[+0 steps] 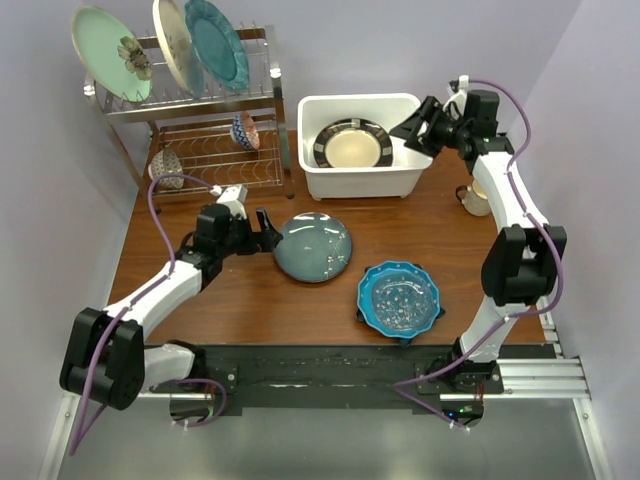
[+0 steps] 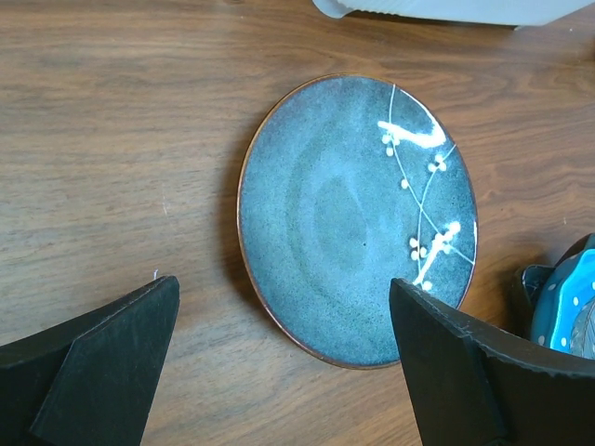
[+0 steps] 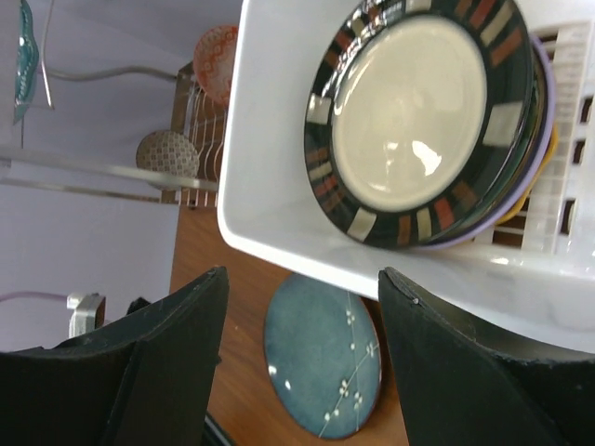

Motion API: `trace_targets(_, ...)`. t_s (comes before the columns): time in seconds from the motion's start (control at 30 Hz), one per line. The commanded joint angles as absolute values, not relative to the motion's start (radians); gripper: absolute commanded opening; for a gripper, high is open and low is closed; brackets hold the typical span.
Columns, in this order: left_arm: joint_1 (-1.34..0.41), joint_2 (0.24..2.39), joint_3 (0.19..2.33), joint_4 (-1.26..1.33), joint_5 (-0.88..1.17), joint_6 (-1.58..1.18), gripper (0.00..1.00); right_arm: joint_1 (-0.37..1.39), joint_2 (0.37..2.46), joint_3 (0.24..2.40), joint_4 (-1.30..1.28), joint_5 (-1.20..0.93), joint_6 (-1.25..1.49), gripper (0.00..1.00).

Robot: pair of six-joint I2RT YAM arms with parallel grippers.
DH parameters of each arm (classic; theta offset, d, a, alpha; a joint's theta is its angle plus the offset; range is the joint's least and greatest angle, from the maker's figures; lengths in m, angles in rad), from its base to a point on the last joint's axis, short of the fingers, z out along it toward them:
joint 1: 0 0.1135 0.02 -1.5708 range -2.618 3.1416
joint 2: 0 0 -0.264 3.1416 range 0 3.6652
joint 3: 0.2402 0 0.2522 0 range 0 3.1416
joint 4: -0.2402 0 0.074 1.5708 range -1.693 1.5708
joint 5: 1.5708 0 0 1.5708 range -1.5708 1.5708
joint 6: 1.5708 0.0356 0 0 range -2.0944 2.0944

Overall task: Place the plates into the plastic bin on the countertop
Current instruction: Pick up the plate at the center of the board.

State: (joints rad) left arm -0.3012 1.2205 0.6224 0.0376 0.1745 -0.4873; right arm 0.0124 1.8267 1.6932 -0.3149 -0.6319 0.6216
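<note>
The white plastic bin (image 1: pixel 360 183) stands at the back of the wood countertop (image 1: pixel 200 300). In it lies the dark-rimmed cream plate (image 1: pixel 352 145). In the right wrist view (image 3: pixel 409 111) lilac (image 3: pixel 544 93) and orange (image 3: pixel 550 153) plate edges show under it. My right gripper (image 1: pixel 415 125) (image 3: pixel 302 279) is open and empty above the bin's right rim (image 3: pixel 279 214). My left gripper (image 1: pixel 265 232) (image 2: pixel 284 288) is open and empty, low at the left edge of a blue-grey blossom plate (image 1: pixel 313 246) (image 2: pixel 344 214). The blue scalloped dotted plate (image 1: pixel 399 296) lies on the dark-blue star plate (image 1: pixel 364 316).
The chrome wire rack (image 1: pixel 200 105) at the back left holds the mint flower plate (image 1: pixel 108 52), a cream plate (image 1: pixel 172 42) and a teal plate (image 1: pixel 215 42). Two small patterned bowls (image 1: pixel 245 130) (image 1: pixel 165 165) sit on its lower shelf. A mug (image 1: pixel 475 198) stands right of the bin.
</note>
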Motion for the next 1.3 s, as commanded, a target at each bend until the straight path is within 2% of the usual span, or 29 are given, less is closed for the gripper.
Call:
trace_targets(0.0, -0.293, 1.236, 0.606, 0.086, 0.187, -0.502, 1.00, 0.031, 1.734, 1.616, -0.278, -0.672, 0.609, 0.69)
trace_targets(0.23, -0.293, 1.279, 0.606, 0.097, 0.199, -0.514, 0.98, 0.067, 1.651, 1.510, -0.290, -0.680, 0.574, 0.69)
trace_targets(0.43, -0.293, 1.336, 0.606, 0.120, 0.235, -0.522, 0.91, 0.113, 1.617, 1.431, -0.298, -0.692, 0.543, 0.68)
trace_targets(0.67, -0.293, 1.414, 0.611, 0.158, 0.275, -0.535, 0.79, 0.164, 1.600, 1.353, -0.305, -0.695, 0.502, 0.68)
trace_targets(1.0, -0.295, 1.508, 0.609, 0.230, 0.319, -0.560, 0.66, 0.192, 1.601, 1.266, -0.301, -0.707, 0.466, 0.67)
trace_targets(1.27, -0.293, 1.574, 0.595, 0.294, 0.347, -0.584, 0.51, 0.195, 1.617, 1.215, -0.290, -0.719, 0.445, 0.67)
